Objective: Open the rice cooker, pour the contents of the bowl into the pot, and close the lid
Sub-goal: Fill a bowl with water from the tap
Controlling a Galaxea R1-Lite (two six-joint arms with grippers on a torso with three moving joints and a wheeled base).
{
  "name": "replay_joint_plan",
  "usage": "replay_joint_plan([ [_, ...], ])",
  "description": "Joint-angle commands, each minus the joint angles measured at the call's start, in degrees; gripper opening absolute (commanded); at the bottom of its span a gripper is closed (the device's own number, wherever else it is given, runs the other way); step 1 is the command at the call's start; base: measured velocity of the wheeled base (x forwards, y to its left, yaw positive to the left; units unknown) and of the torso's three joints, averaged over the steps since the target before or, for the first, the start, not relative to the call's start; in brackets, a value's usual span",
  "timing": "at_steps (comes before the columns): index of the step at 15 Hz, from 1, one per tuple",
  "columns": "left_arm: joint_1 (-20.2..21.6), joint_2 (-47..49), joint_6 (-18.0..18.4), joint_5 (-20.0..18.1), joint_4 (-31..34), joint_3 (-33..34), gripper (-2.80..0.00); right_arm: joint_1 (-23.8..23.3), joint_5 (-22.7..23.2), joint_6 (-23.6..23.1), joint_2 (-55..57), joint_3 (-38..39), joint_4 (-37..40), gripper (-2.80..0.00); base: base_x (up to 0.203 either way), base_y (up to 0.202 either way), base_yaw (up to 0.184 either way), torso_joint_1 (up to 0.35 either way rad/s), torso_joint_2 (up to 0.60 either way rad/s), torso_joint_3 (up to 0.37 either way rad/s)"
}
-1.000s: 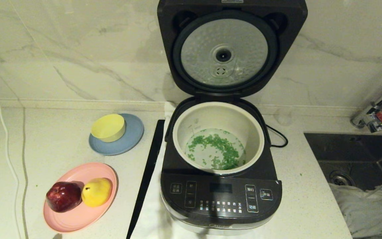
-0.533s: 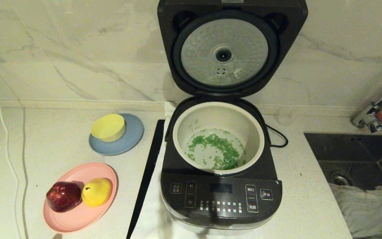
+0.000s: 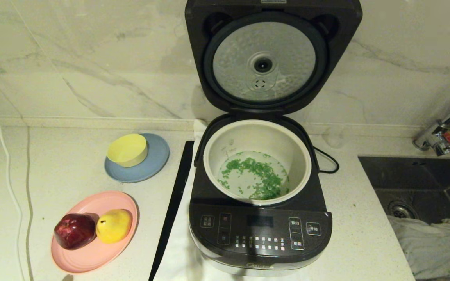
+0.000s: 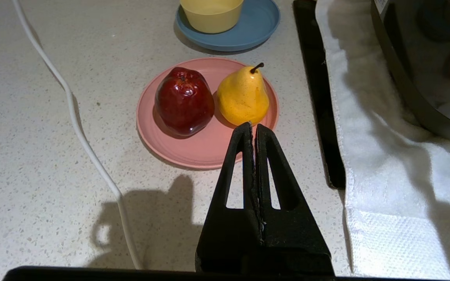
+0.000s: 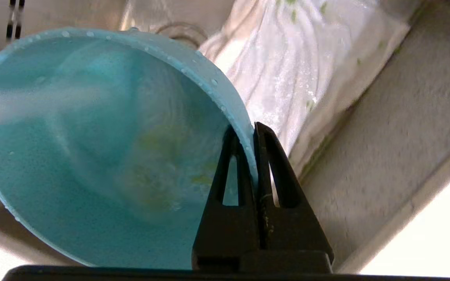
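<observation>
The dark grey rice cooker (image 3: 260, 230) stands mid-counter with its lid (image 3: 274, 58) raised against the wall. Green bits (image 3: 258, 179) lie scattered on the floor of the cream-white pot (image 3: 257, 128). Neither arm shows in the head view. In the right wrist view my right gripper (image 5: 248, 130) is shut on the rim of the teal-blue bowl (image 5: 92, 156), which is wet, tilted and holds a few green smears above the sink. My left gripper (image 4: 253, 127) is shut on nothing, hovering high near the pink plate (image 4: 193, 150).
The pink plate (image 3: 92, 253) carries a red apple (image 3: 75, 231) and a yellow pear (image 3: 113, 225). A yellow bowl (image 3: 127, 149) sits on a blue plate (image 3: 156, 164). A black strip (image 3: 172, 207) lies left of the cooker. At the right is the sink (image 3: 416, 183) with a white cloth (image 3: 436, 249).
In the head view a faint streak over the sink's right side has gone from view. The cooker, pot and plates have not moved.
</observation>
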Motion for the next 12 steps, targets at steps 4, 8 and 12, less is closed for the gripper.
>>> replay_joint_plan([
  [4,0.0,0.0,0.0,0.0,0.0,0.4,-2.80,3.6,-0.1,-1.0,-12.6,12.2,0.0,-2.80,0.000,0.000,0.000,0.000,0.00,0.000],
  [8,0.0,0.0,0.0,0.0,0.0,0.4,-2.80,13.0,-1.3,-2.0,-26.0,22.0,0.2,-2.80,0.000,0.000,0.000,0.000,0.00,0.000],
  [12,0.0,0.0,0.0,-0.2,0.0,0.4,-2.80,31.1,-8.0,-1.9,-36.8,23.6,5.8,-2.80,0.000,0.000,0.000,0.000,0.00,0.000],
])
